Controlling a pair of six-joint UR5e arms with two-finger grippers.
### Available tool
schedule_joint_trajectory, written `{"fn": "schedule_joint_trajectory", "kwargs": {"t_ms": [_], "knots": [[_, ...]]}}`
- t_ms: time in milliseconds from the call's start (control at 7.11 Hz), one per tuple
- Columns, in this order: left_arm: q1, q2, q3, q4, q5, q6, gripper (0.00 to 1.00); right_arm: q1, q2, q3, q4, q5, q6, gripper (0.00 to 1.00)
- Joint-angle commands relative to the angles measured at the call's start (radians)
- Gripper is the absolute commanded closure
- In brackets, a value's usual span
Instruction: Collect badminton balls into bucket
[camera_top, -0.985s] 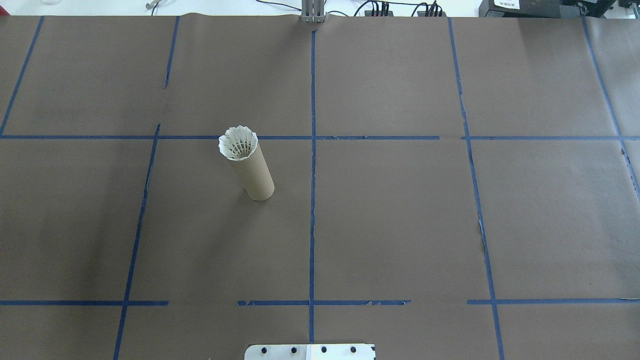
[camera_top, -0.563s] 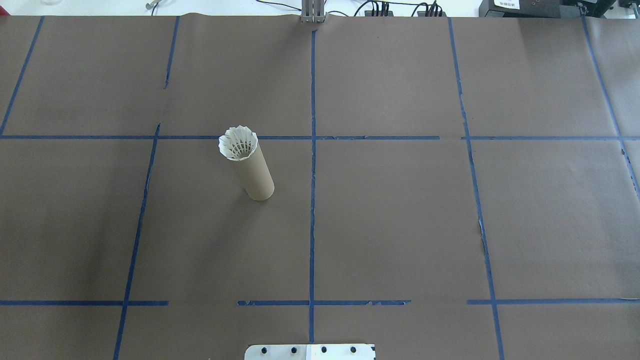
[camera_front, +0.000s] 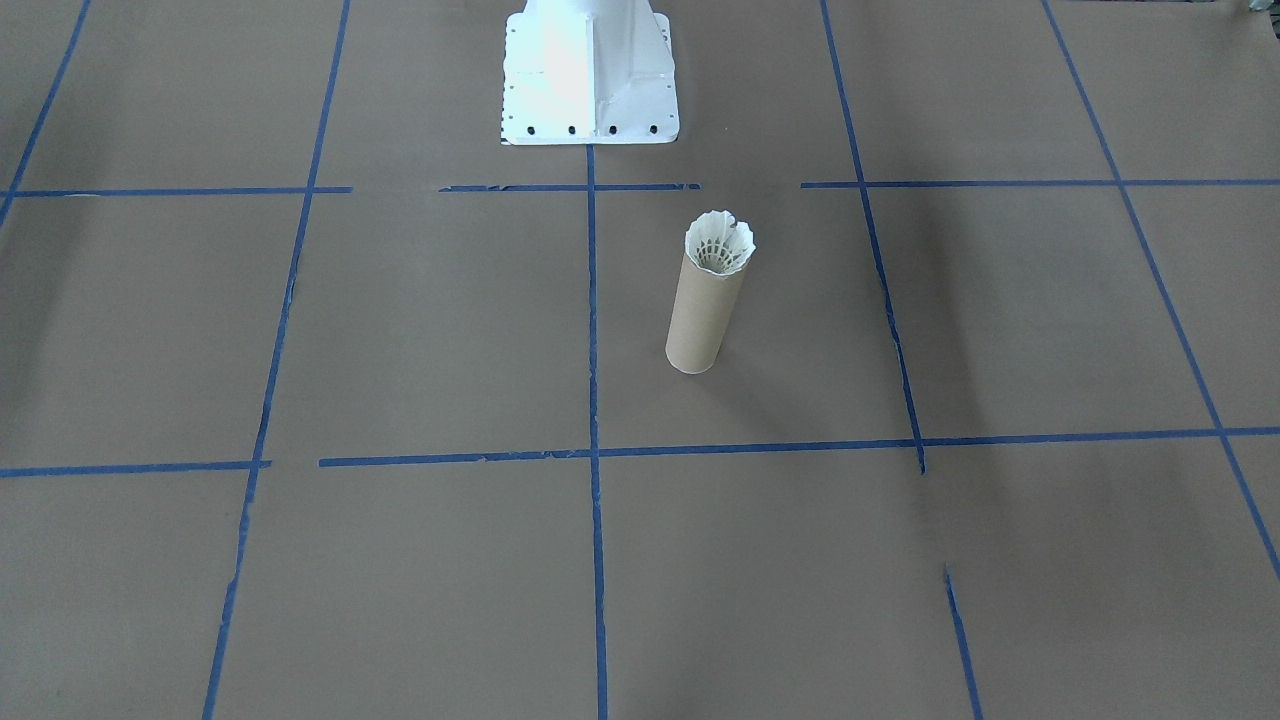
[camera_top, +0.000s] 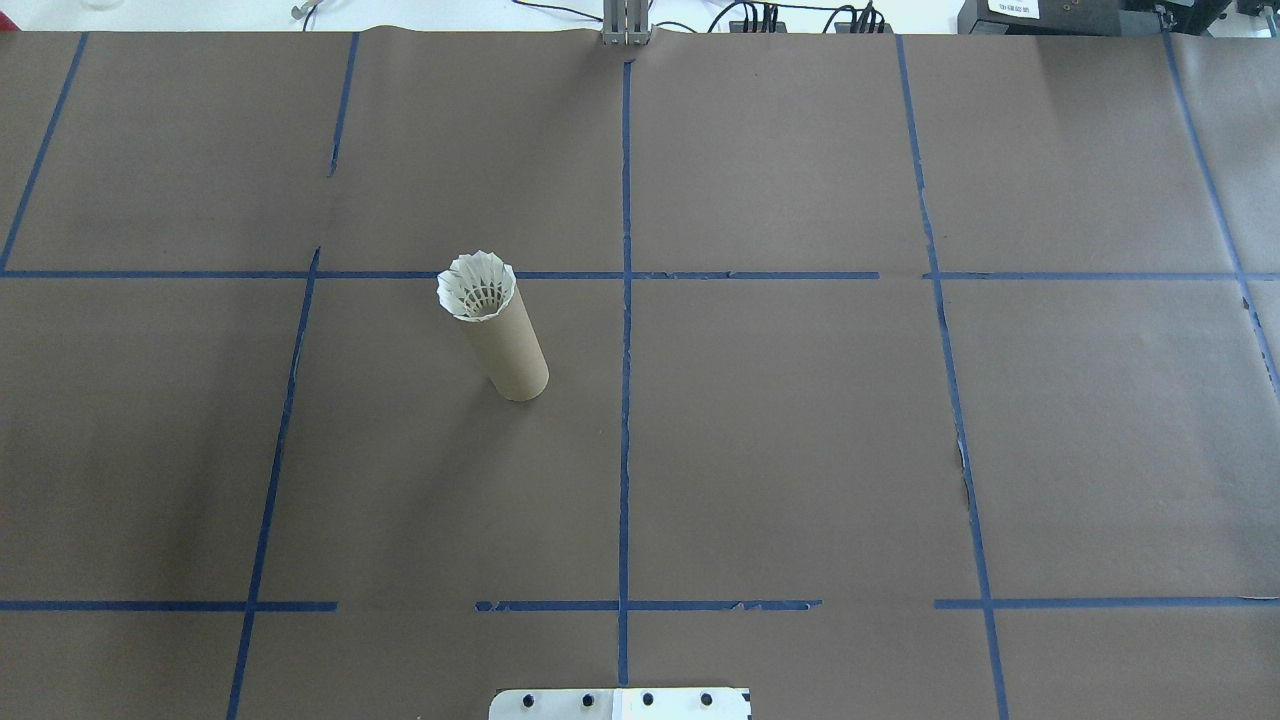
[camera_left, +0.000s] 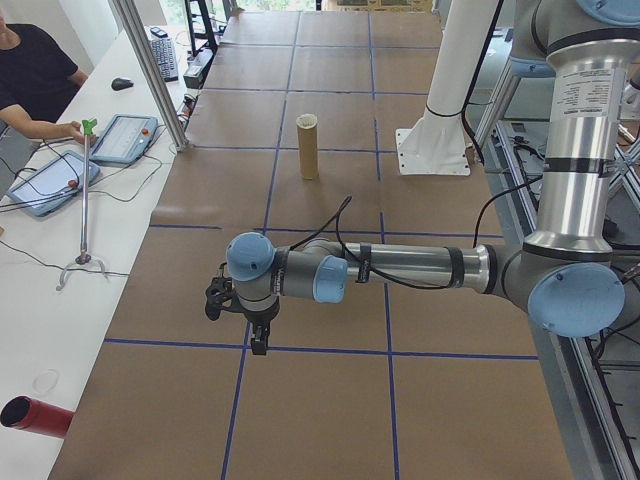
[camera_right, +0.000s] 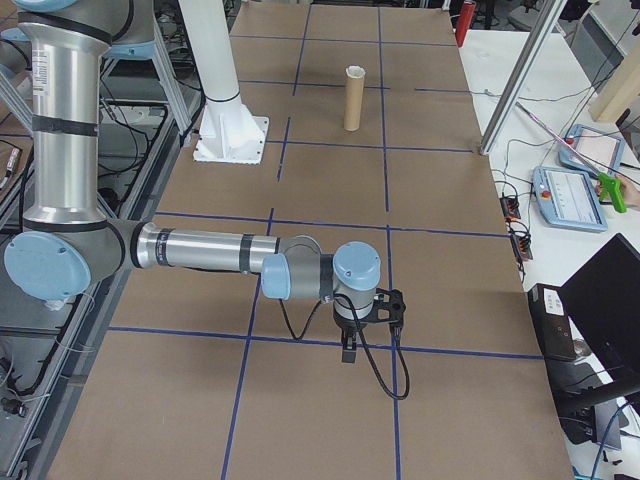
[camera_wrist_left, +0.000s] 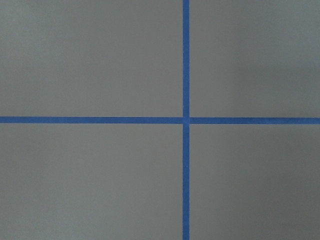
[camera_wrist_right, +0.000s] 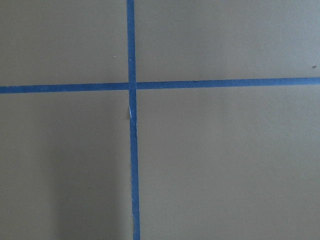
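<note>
Near: left claw (camera_left: 238, 318) and right claw (camera_right: 372, 322) hang over bare bench (camera_top: 800, 450); spread or pressed together cannot be told.

Far: 1 white feathered shuttlecock (camera_top: 477, 286) is seated in the mouth of the upright brown cardboard tube (camera_top: 508, 352). Task judged essentially done.

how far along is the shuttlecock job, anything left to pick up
Looks done: the shuttlecock sits skirt-up in the mouth of the upright tube. Nothing is in hand: the left gripper and right gripper hang far from it. No other shuttlecock shows on the table.
</note>
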Motion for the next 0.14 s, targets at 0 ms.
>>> {"fn": "schedule_joint_trajectory", "kwargs": {"t_ms": [0], "knots": [[0.000, 0.000, 0.000, 0.000, 0.000, 0.000, 0.00, 0.000, 0.000, 0.000, 0.000, 0.001, 0.000, 0.00]]}}
